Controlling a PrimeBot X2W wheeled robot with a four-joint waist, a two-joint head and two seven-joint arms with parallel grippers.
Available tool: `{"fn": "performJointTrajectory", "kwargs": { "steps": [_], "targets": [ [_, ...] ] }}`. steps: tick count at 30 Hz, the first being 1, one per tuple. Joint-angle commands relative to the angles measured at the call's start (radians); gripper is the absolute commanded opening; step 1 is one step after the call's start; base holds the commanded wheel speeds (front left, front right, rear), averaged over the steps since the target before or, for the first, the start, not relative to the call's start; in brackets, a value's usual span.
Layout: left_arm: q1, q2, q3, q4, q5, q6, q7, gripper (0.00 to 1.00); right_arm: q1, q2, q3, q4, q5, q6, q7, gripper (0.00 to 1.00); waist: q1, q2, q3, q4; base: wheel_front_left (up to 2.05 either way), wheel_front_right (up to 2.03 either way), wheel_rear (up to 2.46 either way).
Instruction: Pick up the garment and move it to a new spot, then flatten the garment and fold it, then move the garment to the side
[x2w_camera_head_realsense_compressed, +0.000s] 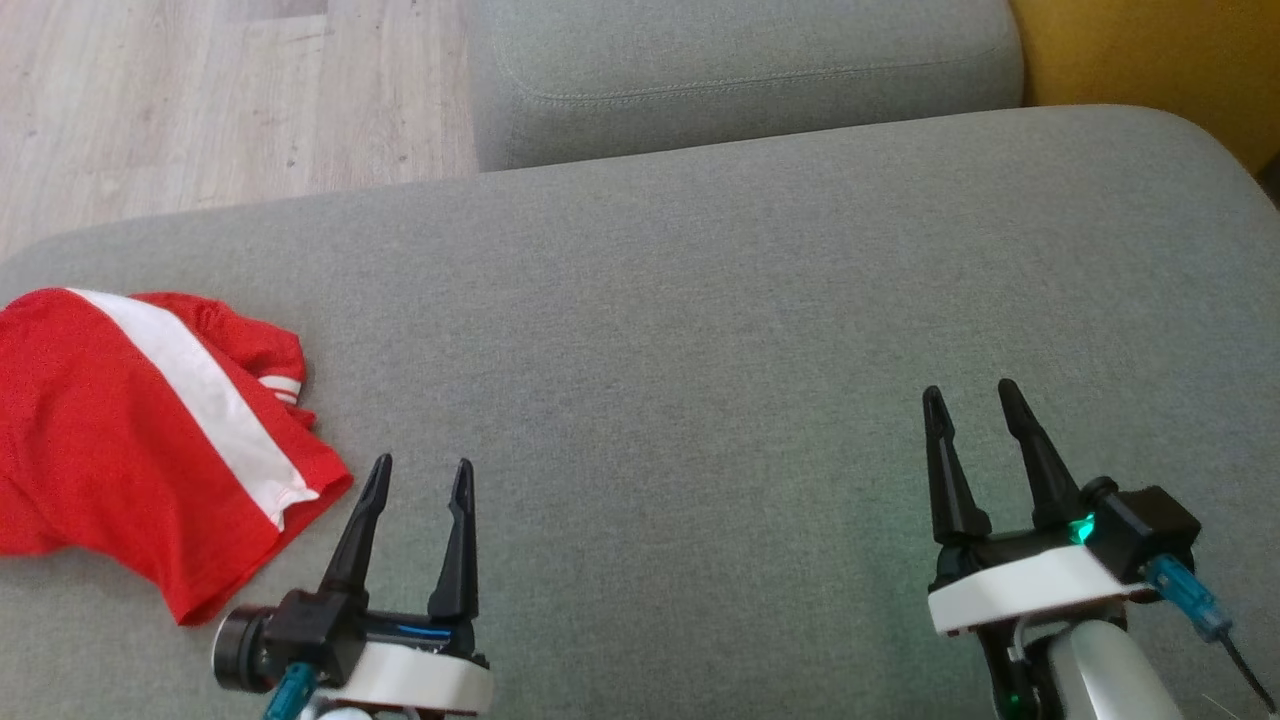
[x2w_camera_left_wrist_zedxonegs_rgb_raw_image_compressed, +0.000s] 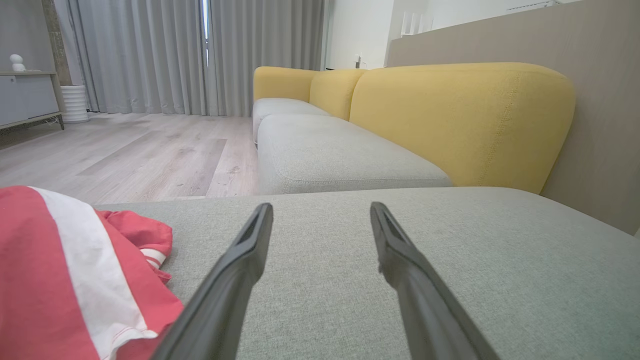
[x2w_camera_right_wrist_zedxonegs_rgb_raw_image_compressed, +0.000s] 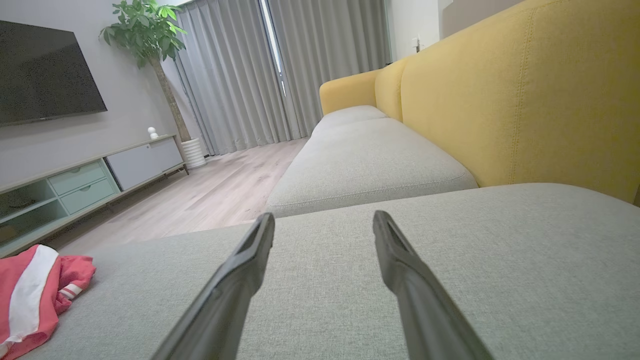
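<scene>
**A:** Left fingers (x2w_camera_head_realsense_compressed: 362, 530) sit closest to the lens. What have they got?

**B:** Nothing. They stand spread wide over the grey sofa cushion (x2w_camera_head_realsense_compressed: 700, 300). The right fingers (x2w_camera_head_realsense_compressed: 945, 470) are likewise spread wide and hold nothing.

**A:** And the red shirt (x2w_camera_head_realsense_compressed: 100, 450)?

**B:** It lies rumpled on the cushion, on the outer side of the left fingers, with a white stripe across it. Its hem corner is just beside them, though I cannot tell whether it touches. It is well apart from the right fingers.

**A:** Room to move?

**B:** Bare cushion lies between the two pairs and ahead of all the tips. Beyond the tips, the cushion's rounded edge meets a second seat cushion (x2w_camera_head_realsense_compressed: 740, 80). Ahead of the left fingers there is wood floor (x2w_camera_head_realsense_compressed: 200, 100). A yellow backrest (x2w_camera_right_wrist_zedxonegs_rgb_raw_image_compressed: 525, 100) rises outside the right fingers.

**A:** Farther off?

**B:** Grey curtains (x2w_camera_right_wrist_zedxonegs_rgb_raw_image_compressed: 235, 75), a potted plant (x2w_camera_right_wrist_zedxonegs_rgb_raw_image_compressed: 145, 30), and a television (x2w_camera_right_wrist_zedxonegs_rgb_raw_image_compressed: 45, 75) on the wall above a low cabinet (x2w_camera_right_wrist_zedxonegs_rgb_raw_image_compressed: 85, 180).
</scene>
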Motion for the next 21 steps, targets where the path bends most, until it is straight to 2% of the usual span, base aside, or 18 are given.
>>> {"fn": "performJointTrajectory", "kwargs": {
  "steps": [1,12,21],
  "targets": [
    [-0.039,-0.003,0.043,-0.031,-0.005,-0.004,-0.009,1.00,-0.036,-0.007,0.022,-0.030,-0.011,0.008,-0.011,1.00,0.0000,-0.0001,0.001,0.001,0.00,0.00,0.00],
    [-0.041,-0.004,0.038,-0.050,-0.019,0.003,-0.009,1.00,-0.033,-0.007,0.013,-0.031,-0.017,0.008,-0.011,1.00,0.0000,-0.0001,0.000,0.014,0.00,0.00,0.00],
    [-0.029,-0.004,0.057,-0.061,-0.022,0.015,-0.009,1.00,-0.022,-0.007,0.049,-0.032,-0.014,0.008,-0.011,1.00,0.0000,-0.0001,-0.009,0.072,0.00,0.00,0.00]
  ]
}}
